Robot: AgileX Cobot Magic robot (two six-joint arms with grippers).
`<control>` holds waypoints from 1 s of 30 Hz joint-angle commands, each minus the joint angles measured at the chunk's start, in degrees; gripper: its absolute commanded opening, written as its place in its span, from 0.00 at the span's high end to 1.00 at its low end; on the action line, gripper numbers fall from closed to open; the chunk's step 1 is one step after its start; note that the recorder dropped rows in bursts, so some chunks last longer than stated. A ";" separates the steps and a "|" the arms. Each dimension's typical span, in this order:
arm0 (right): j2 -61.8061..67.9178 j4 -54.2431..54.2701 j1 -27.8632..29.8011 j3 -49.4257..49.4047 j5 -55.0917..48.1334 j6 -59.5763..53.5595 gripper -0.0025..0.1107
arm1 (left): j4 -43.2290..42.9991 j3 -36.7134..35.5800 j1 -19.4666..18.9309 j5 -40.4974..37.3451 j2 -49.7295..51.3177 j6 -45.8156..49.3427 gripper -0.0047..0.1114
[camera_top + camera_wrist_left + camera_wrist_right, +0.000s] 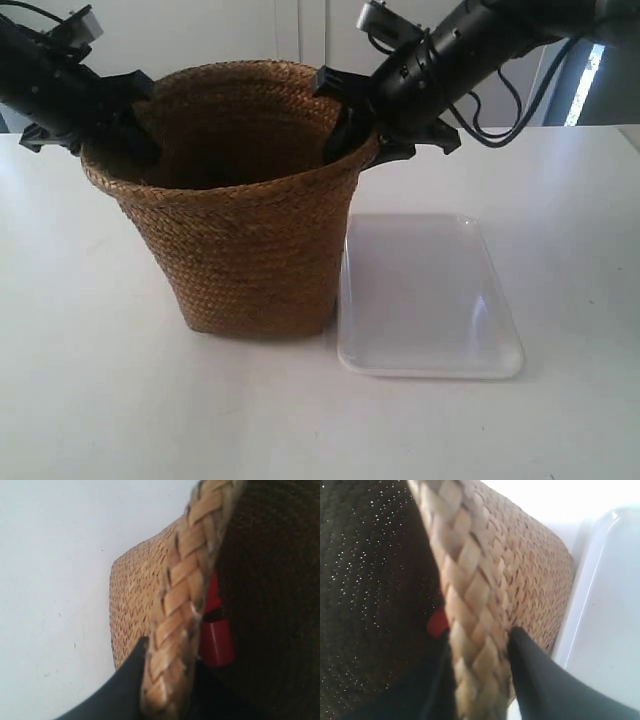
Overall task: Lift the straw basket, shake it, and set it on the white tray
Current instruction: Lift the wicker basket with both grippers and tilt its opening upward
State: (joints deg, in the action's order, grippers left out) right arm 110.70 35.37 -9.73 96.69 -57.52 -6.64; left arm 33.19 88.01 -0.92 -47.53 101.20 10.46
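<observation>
The straw basket (pixel 245 230), golden-brown and woven, stands upright on the white table just left of the white tray (pixel 425 300) in the exterior view, its side touching the tray's rim. The arm at the exterior view's left grips the basket's left rim; the left wrist view shows my left gripper (pixel 172 652) shut on the braided rim (pixel 185 595), one finger outside, one finger inside. My right gripper (pixel 480 645) pinches the opposite rim (pixel 465 595) the same way, with the tray (pixel 605 620) beside the basket's wall (pixel 530 585).
The white table (pixel 90 380) spreads around the basket and tray. A white wall and a cabinet door stand behind, with a window strip (pixel 583 85) at the far right. Cables (pixel 500 110) hang from the arm at the exterior view's right.
</observation>
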 commanded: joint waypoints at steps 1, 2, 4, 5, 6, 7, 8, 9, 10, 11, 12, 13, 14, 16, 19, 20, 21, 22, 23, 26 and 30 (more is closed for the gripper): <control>-5.63 -2.49 0.11 0.16 5.82 -2.32 0.98 | -1.75 0.02 0.51 4.20 -6.29 3.51 0.96; -7.09 -3.06 0.11 0.16 6.83 -2.32 0.98 | -2.30 0.02 0.51 5.05 -8.08 3.51 0.96; -10.81 -5.46 -0.67 0.16 9.19 -3.49 0.98 | -2.32 0.02 0.51 6.71 -11.17 3.76 0.96; -12.72 -6.92 -1.14 0.16 10.03 -3.89 0.98 | -2.32 0.02 0.51 7.37 -12.76 4.45 0.96; -14.48 -9.07 -1.89 -0.04 11.04 -3.89 0.98 | -2.32 -0.08 0.51 8.14 -14.24 4.98 0.96; -16.04 -11.10 -2.82 -0.17 11.79 -3.89 0.98 | -2.32 -0.08 0.51 8.55 -15.54 4.98 0.96; -17.09 -12.70 -3.58 -0.17 12.13 -3.89 0.98 | -2.32 -0.08 0.51 8.72 -16.70 4.98 0.96; -18.16 -14.51 -4.65 -0.17 12.10 -3.89 0.98 | -2.32 -0.08 0.51 8.93 -17.70 4.98 0.96; -19.03 -16.25 -5.82 -0.17 12.10 -3.76 0.98 | -2.32 -0.39 0.51 9.17 -18.54 4.98 0.96; -19.66 -18.11 -6.79 -0.17 11.97 -3.66 0.98 | -2.32 -1.15 0.64 9.87 -19.56 5.50 0.96; -20.28 -20.08 -8.05 -0.21 11.86 -3.66 0.98 | -2.32 -2.16 1.03 10.79 -20.60 6.53 0.96; -20.80 -21.97 -9.32 -0.21 11.75 -3.66 0.98 | -2.32 -3.37 1.37 11.56 -21.43 7.26 0.96; -21.18 -23.77 -10.53 -0.21 11.75 -3.18 0.98 | -2.32 -4.79 1.86 12.56 -22.47 7.62 0.96; -22.08 -26.56 -12.67 -0.74 12.52 -0.46 0.98 | -2.32 -7.96 3.37 15.16 -24.38 7.84 0.96; -23.77 -31.52 -14.92 -3.99 14.84 5.70 0.98 | -2.42 -13.70 5.75 20.42 -27.90 8.00 0.96; -24.55 -33.88 -15.64 -5.71 15.84 8.42 0.98 | -2.42 -15.80 6.49 22.69 -29.24 8.00 0.96; -25.26 -36.38 -16.15 -7.29 17.10 10.65 0.98 | -2.42 -17.94 7.19 24.90 -30.59 8.00 0.96; -26.32 -38.75 -16.69 -9.54 18.61 13.30 0.98 | -2.42 -19.95 7.73 26.61 -31.71 8.00 0.96; -27.46 -40.60 -17.16 -12.04 20.50 15.72 0.98 | -2.42 -21.91 8.45 28.58 -33.17 8.00 0.96; -31.18 -42.98 -18.29 -19.61 28.01 19.53 0.98 | -2.42 -27.08 10.17 33.38 -36.71 8.34 0.96; -35.90 -43.11 -18.49 -29.38 37.45 22.07 0.98 | -2.42 -33.46 11.88 37.74 -39.92 10.79 0.96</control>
State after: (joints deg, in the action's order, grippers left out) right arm 78.21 -6.09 -27.95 72.38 -28.60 13.31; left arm 30.52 58.20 9.76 -14.01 63.71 18.63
